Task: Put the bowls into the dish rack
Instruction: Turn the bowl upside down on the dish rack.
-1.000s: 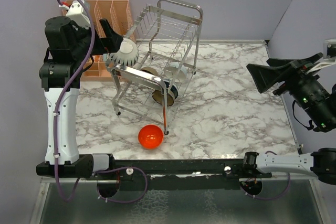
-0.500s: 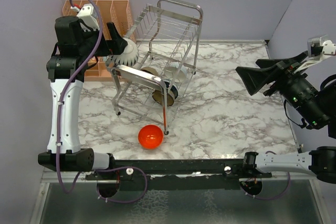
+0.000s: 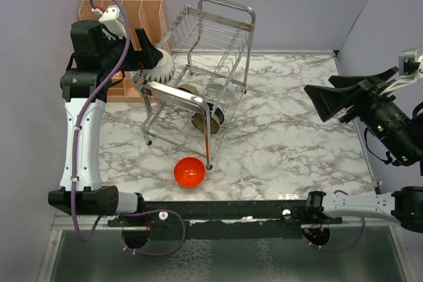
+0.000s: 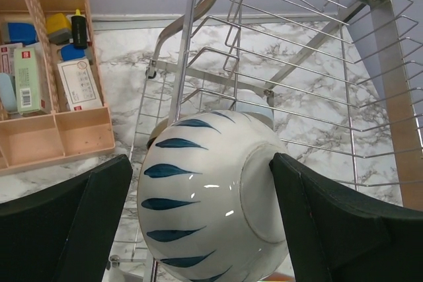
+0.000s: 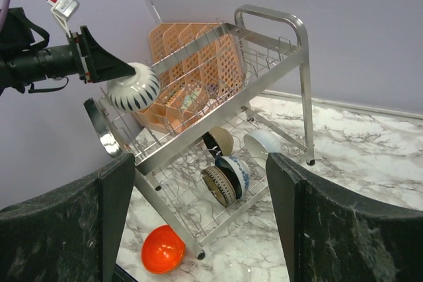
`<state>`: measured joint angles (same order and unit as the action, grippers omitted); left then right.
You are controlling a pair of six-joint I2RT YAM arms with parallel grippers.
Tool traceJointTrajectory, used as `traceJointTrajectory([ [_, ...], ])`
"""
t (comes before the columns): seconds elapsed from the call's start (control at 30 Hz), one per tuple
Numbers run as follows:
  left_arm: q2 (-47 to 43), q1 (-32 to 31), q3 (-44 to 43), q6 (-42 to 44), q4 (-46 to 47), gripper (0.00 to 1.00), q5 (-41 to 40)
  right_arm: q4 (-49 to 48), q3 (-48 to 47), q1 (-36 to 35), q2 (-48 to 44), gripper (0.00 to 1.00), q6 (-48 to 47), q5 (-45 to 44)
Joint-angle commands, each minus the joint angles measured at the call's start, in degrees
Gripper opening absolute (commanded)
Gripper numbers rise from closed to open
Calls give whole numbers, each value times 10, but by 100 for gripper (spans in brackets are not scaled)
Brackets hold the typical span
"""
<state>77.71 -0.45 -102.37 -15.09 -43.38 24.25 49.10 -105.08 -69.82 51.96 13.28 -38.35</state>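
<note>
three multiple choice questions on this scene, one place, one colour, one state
1. Where is the red-orange bowl? A on the table by a leg of the dish rack; B on the rack's upper tier; C between the right jaws.
2. What colour are the marks on the patterned bowl between the left jaws? A green; B blue; C black.
3. How do the right jaws stand? A shut on a bowl; B open, empty; C shut, empty.
1 A, it sits beside that leg; 2 B, blue strokes on white; 3 B, wide apart, nothing between.
</note>
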Motion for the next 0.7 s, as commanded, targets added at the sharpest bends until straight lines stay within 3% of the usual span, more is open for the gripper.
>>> traceJointTrajectory([
  [0.0,9,-3,-6,-4,-9,88,36,-21,4,-5,-6,80,-11,-8],
  [0.37,19,-4,-50,-33,9,80,83,-31,17,-5,-20,80,-13,-21],
  [0.67,23,-9,-67,-43,21,79,100,-31,22,-5,-30,80,-13,-27],
])
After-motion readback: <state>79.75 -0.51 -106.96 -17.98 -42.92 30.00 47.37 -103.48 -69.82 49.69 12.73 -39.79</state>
